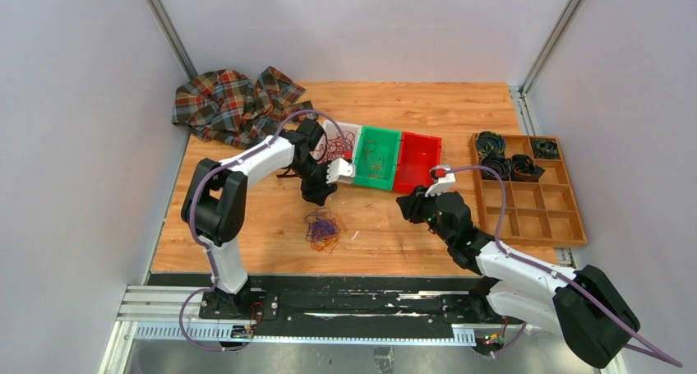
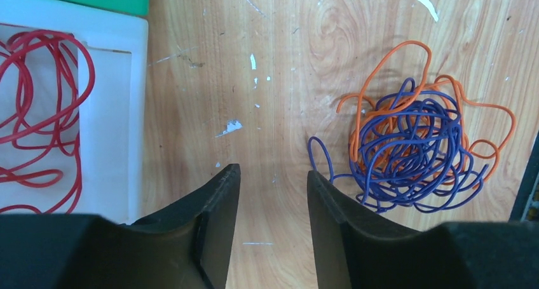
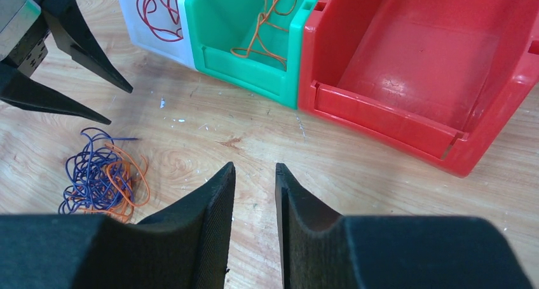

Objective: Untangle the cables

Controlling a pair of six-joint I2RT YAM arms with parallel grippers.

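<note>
A loose tangle of purple and orange cables (image 1: pixel 322 230) (image 2: pixel 413 146) (image 3: pixel 102 174) lies on the wooden table. A red cable (image 2: pixel 38 117) (image 3: pixel 159 3) sits in the white bin (image 1: pixel 349 131), and an orange cable (image 3: pixel 267 22) lies in the green bin (image 1: pixel 376 162). My left gripper (image 1: pixel 319 195) (image 2: pixel 273 171) (image 3: pixel 119 105) hangs open above bare wood, between the white bin and the tangle, with nothing between its fingers. My right gripper (image 1: pixel 408 203) (image 3: pixel 254 166) hovers in front of the bins, its jaws narrowly apart and empty.
A red bin (image 1: pixel 417 162) (image 3: pixel 419 67) stands empty beside the green one. A wooden compartment tray (image 1: pixel 534 218) holding black coils sits at the right. A plaid cloth (image 1: pixel 234 103) lies at the back left corner. Grey walls enclose the table.
</note>
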